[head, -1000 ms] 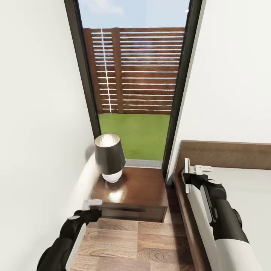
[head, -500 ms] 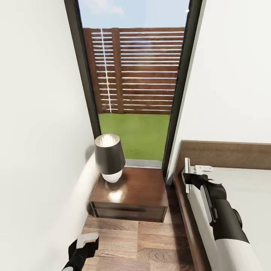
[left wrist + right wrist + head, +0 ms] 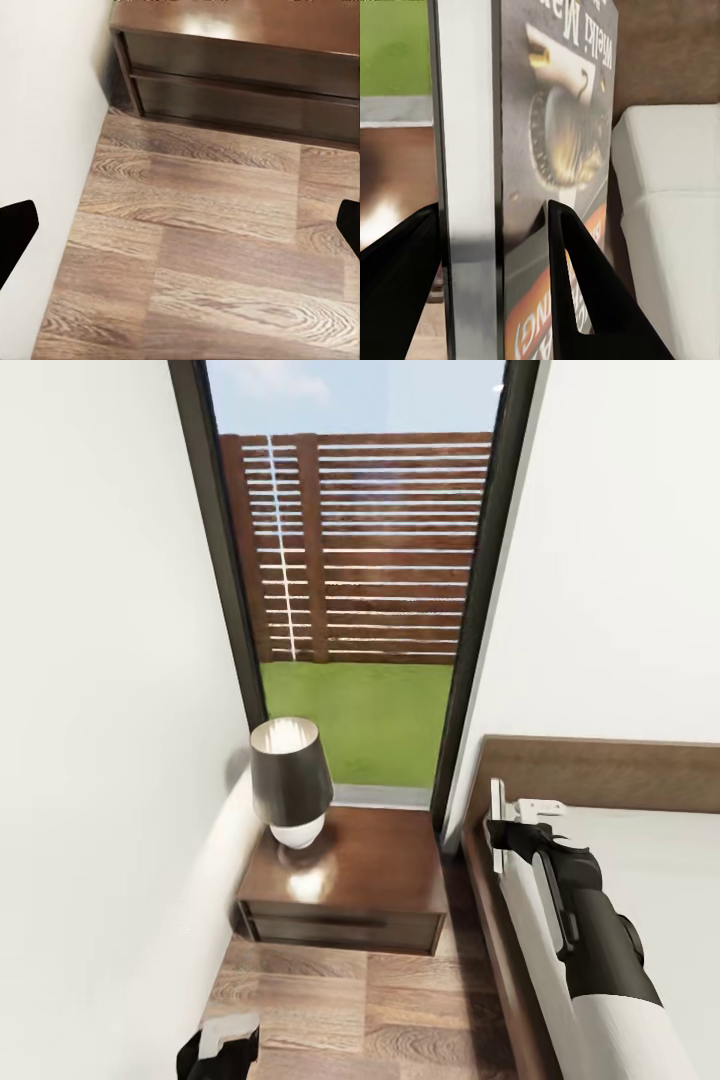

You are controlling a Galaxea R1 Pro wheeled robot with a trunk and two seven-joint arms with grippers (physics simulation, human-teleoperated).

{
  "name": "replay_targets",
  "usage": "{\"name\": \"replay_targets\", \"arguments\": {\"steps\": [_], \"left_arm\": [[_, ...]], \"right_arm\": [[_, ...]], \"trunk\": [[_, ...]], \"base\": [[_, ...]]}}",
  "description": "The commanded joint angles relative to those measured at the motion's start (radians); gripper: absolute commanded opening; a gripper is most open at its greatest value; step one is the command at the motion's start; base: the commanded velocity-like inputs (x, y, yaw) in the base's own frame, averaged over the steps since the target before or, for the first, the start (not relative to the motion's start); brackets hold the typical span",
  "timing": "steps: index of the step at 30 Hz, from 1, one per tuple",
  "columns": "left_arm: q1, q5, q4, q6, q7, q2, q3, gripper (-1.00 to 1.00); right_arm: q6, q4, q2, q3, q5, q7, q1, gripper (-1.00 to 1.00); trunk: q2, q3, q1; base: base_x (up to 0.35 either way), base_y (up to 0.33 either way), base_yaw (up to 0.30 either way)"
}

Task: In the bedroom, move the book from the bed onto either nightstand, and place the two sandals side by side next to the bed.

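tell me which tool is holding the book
The right tool, by the bed, clamps the book upright; the left tool hangs open and empty over the floor.

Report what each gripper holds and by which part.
Right gripper clamps the book upright, around its middle, fingers on both covers. Left gripper is open and holds nothing.

A home bedroom: bed [image 3: 640, 830], nightstand [image 3: 370, 875] with lamp [image 3: 290, 780], tall garden window [image 3: 360, 580].
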State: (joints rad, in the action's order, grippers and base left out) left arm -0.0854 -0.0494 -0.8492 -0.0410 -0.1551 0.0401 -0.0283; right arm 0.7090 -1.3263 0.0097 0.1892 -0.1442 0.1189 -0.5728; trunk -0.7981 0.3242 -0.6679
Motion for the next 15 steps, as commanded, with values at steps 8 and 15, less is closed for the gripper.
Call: {"name": "replay_targets", "arguments": {"steps": [8,15], "left_arm": [[-0.001,-0.006,0.006,-0.003,-0.006,0.0,-0.003,1.0],[-0.001,-0.006,0.007,-0.004,-0.007,0.001,-0.004,1.0]], "right_arm": [[0.004,-0.002,0.001,0.003,-0.011,0.01,-0.001,-1.0],[0.004,-0.002,0.001,0.003,-0.011,0.01,-0.001,-1.0]], "trunk": [[-0.001,0.001,-0.001],[-0.001,0.001,-0.001]], "base": [[0.314,0.0,0.0],[0.286,0.0,0.001]]}}
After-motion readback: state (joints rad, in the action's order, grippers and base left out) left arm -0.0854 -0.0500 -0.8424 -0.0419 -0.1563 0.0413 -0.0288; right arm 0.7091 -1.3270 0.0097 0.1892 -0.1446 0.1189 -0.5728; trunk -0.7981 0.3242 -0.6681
